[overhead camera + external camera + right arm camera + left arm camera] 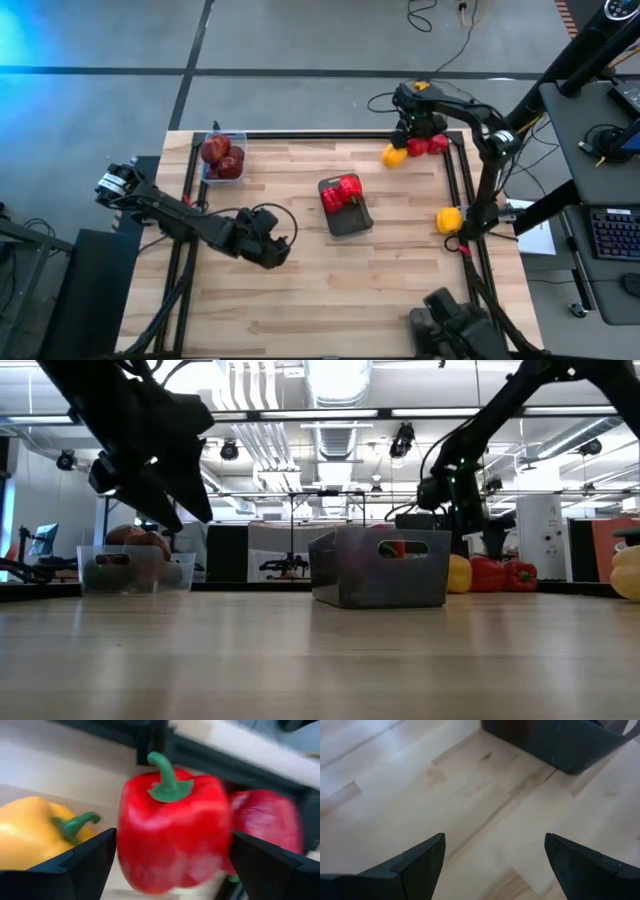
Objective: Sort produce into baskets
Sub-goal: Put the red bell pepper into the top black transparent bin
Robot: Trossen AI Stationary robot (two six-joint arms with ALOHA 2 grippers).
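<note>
My right gripper (172, 865) is open at the table's far right corner (420, 130). Its fingers stand on either side of a glossy red bell pepper (172, 825) with a green stem. A second red pepper (267, 827) and a yellow pepper (30, 835) stand beside it on the table. Another yellow pepper (449, 219) rests near the right edge. A dark plastic basket (352, 222) in the middle holds red peppers (341, 193). A clear bin (207, 175) at the far left holds dark red apples (222, 155). My left gripper (272, 250) is open and empty above bare wood, left of the plastic basket. My right gripper has one finger (92, 857) on each side of the red pepper's body (130, 835), coming nearly straight down from above. I cannot tell whether the fingers touch the pepper. The pepper stands upright, stem up.
A black frame rail (300, 134) runs along the table's far edge, with side rails at left and right. Cables and a desk with a keyboard (610, 235) lie beyond the right edge. Bare wood lies open along the near half of the table (330, 310).
</note>
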